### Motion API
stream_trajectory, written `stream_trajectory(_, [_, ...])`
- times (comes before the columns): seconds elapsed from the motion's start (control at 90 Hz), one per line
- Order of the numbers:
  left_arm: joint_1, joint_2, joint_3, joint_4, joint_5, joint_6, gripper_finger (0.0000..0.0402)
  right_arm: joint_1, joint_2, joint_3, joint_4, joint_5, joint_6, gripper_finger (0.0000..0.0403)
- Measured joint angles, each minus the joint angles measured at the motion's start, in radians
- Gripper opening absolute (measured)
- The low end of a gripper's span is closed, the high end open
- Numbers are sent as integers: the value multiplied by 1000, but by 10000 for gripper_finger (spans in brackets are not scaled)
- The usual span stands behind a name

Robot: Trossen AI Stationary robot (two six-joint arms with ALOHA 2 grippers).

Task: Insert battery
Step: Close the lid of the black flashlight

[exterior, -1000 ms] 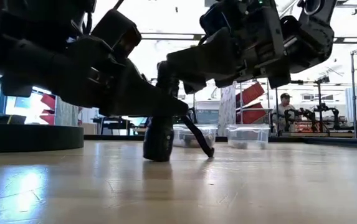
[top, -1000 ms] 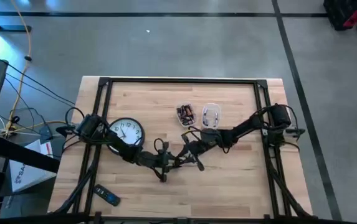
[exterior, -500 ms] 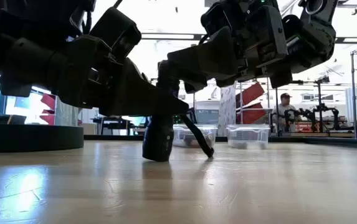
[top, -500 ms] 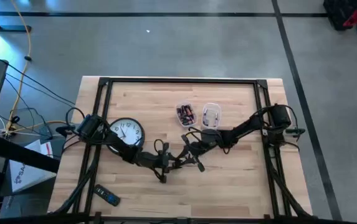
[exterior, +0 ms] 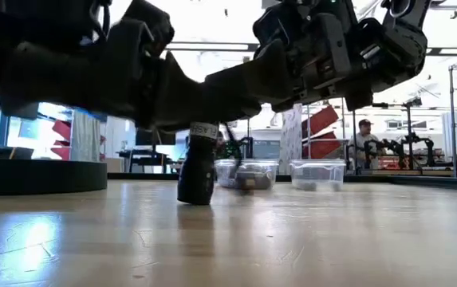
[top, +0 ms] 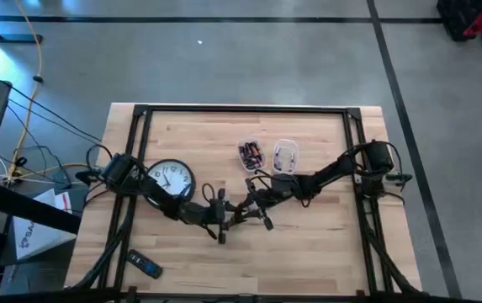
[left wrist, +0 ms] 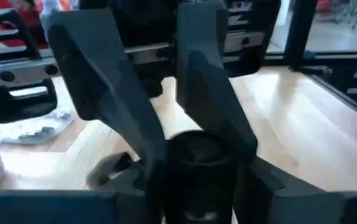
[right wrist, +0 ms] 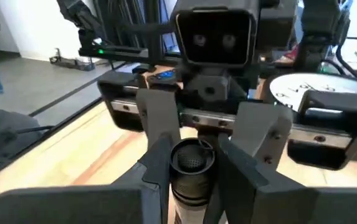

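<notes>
Both arms meet low in the centre of the high view, where the left gripper (top: 218, 220) and the right gripper (top: 247, 207) are each clenched on the same dark cylindrical flashlight (exterior: 197, 169), which stands upright with its lower end on the worktop (top: 325, 236) just below centre frame. Its long axis is vertical, so I'd judge anything dropped in has to come straight down from above. The batteries sit in a clear tub (top: 250, 154) up and to the right of the flashlight, nearer the right arm.
</notes>
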Motion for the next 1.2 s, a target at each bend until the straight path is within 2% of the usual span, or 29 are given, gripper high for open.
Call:
stream_trajectory(0.333, [-8, -1, -6, -14, -40, 1, 128, -9, 0, 13, -26, 0, 11, 71])
stream_trajectory(0.511, [-38, -35, -46, -17, -107, -2, 129, -9, 0, 16, -21, 1, 11, 71])
stream_trajectory(0.667, [-59, -57, -69, -17, -148, -2, 129, -11, 1, 57, -83, 0, -7, 71])
stream_trajectory(0.889, [-64, -58, -68, -55, -149, -52, 129, -22, 1, 92, -139, -9, -22, 71])
stream_trajectory(1.2, [-72, -4, -68, -93, -153, -161, 129, -34, 41, 93, -95, -34, -45, 71])
